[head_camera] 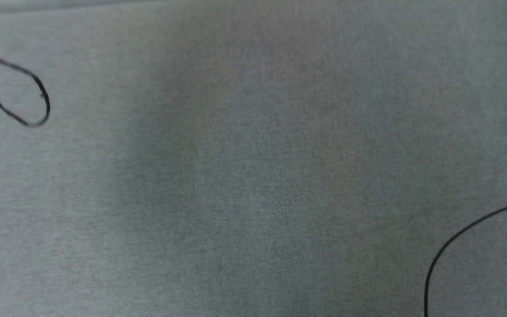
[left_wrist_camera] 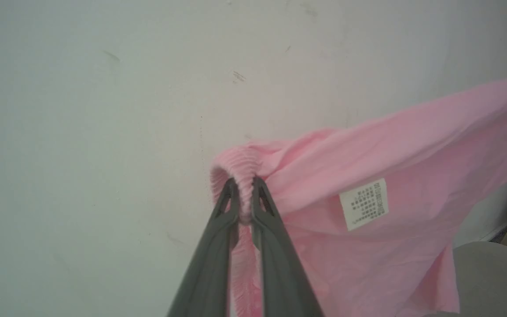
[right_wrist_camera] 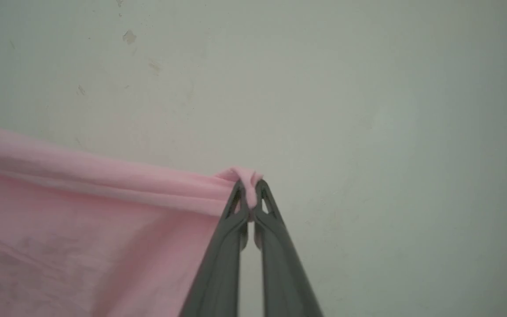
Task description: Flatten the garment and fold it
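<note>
At the left end of the hold, the left gripper [left_wrist_camera: 244, 185] is seen closed tight on the garment [left_wrist_camera: 390, 145]. The gathered waistband [left_wrist_camera: 235, 166] is pinched between its two dark fingers, so that a ribbed fold bulges over the tips. From that pinch the pink cloth is carried off to the right of the left wrist view, raised in the air before a pale wall [left_wrist_camera: 82, 110], with its lower part hanging loose.

The cloth is judged to be thin, light and very soft. It sags and creases under its own weight, no stiffness is to be expected of it, and nothing about it is fragile. The elastic band is judged the surest place for a hold, since its bunched ribs give the fingers bulk to bite on. A single smooth layer could be drawn out of a light pinch.

Further right, a small white label [left_wrist_camera: 364, 204] is borne on the fabric. Rows of dark print can be made out on it, but they are too small to be read, and no brand can be told.

At the right end, the right gripper [right_wrist_camera: 250, 187] is likewise closed. A small tuck of the rolled upper edge is nipped at its tips, and the cloth is stretched away to the left of that view.
</note>
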You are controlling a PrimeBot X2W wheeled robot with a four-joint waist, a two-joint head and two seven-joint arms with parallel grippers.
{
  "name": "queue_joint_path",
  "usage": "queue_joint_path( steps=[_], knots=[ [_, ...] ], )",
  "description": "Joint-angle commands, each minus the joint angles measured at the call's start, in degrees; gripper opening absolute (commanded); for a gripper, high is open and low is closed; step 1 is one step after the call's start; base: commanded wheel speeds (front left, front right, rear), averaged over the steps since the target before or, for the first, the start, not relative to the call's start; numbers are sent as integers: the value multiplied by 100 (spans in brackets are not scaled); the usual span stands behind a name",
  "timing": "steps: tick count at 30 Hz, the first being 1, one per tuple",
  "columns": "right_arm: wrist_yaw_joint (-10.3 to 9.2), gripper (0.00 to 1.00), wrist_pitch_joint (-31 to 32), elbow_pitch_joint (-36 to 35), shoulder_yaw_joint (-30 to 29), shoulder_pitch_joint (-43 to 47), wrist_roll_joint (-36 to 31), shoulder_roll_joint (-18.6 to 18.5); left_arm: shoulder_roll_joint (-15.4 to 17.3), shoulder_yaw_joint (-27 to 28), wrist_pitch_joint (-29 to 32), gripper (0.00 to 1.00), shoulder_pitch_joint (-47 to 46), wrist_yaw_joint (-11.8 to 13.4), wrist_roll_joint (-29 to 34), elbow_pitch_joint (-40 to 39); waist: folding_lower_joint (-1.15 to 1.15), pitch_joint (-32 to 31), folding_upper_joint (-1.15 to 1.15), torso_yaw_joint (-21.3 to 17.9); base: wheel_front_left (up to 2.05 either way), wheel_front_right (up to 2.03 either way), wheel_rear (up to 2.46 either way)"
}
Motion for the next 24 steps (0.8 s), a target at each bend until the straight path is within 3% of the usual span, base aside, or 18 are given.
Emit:
queue_joint_path(
  steps=[1,7,12,24],
  knots=[
    [-13,0,-271,345,-31,-245,-182,122,-81,-8,-311,0,-303,-56,133,363,-3,733,0,-308,0,0,0],
    [-13,0,-821,1019,-145,-510,-451,444,-267,-89,-997,0,-664,-126,312,1083,-3,861,0,-292,0,0,0],
    [-13,0,-1148,1537,-35,-289,-515,632,-416,-268,-1343,0,-399,-247,298,1675,-3,818,0,-200,0,0,0],
    [-13,0,-1651,2096,1091,1702,81,678,-412,-858,-2087,0,2072,-374,266,2219,-3,-206,0,-11,0,0,0]
  ],
)
